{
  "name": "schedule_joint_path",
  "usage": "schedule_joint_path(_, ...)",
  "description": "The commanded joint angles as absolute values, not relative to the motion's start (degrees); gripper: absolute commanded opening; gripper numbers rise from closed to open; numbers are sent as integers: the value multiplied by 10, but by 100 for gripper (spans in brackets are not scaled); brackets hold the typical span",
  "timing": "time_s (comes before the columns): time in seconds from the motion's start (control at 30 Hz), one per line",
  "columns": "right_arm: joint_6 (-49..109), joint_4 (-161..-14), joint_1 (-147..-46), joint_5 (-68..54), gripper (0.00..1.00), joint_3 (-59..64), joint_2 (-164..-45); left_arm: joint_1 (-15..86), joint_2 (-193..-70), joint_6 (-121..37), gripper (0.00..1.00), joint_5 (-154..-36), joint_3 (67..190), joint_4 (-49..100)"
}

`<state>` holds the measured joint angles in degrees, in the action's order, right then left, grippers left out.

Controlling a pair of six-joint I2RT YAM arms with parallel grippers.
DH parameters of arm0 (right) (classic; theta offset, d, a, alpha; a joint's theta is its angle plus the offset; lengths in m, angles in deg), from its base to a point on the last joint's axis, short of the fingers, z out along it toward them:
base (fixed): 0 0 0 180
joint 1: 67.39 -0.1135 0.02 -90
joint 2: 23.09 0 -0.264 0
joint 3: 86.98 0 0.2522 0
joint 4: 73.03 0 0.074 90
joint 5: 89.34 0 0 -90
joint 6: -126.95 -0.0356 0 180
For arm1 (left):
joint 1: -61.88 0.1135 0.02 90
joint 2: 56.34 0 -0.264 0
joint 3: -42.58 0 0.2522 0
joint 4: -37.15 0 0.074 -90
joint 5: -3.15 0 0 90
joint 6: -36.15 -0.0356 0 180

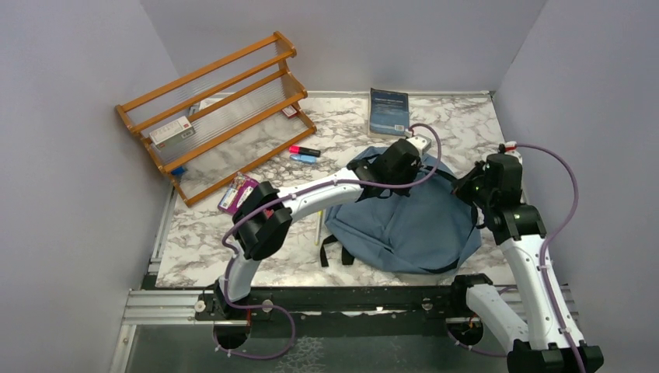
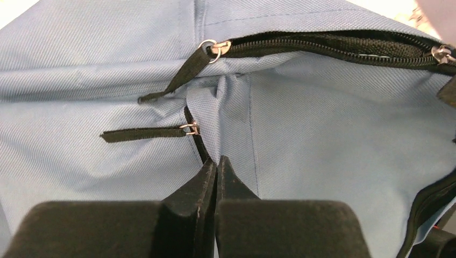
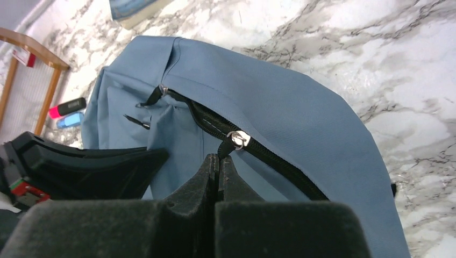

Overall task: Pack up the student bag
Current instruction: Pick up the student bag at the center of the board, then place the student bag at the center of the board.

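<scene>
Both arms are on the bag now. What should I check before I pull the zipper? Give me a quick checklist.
1. Right gripper shut on the pull of the main zipper: ok.
2. Left gripper shut on bag fabric by the front pocket, to brace it: ok, as far as it shows.
3. Zipper open enough for packing: not ok; only a short stretch gapes.
4. Zipper path free of objects: ok; book and markers lie off the bag.
5. Clearance between the grippers: cannot tell; they sit close.
</scene>
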<state>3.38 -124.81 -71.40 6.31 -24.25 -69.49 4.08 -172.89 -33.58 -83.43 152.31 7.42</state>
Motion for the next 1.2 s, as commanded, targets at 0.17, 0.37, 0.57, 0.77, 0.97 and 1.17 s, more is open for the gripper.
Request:
schedule_joint_path(0.17, 35, -1291, -712, 88, 1, -150, -672, 47, -1622, -345, 0, -861, 1602, 26)
schedule_joint_path(0.37, 35, -1293, -712, 76, 1, -56, -689, 47, -1635, -354, 0, -905, 1720, -26)
schedule_joint_path(0.57, 36, -1274, -712, 71, 1, 37, -712, 47, -1677, -358, 0, -963, 1840, -49)
schedule_joint_path(0.77, 40, -1240, -712, 56, 1, 77, -739, 55, -1723, -413, 0, -965, 1935, -55)
schedule_joint_path(0.97, 40, -1198, -712, -3, 1, 64, -770, 117, -1764, -422, 0, -1012, 1997, -11)
schedule_joint_path(1.17, 39, -1182, -712, -39, 1, 9, -800, 185, -1799, -440, 0, -1045, 1989, 32)
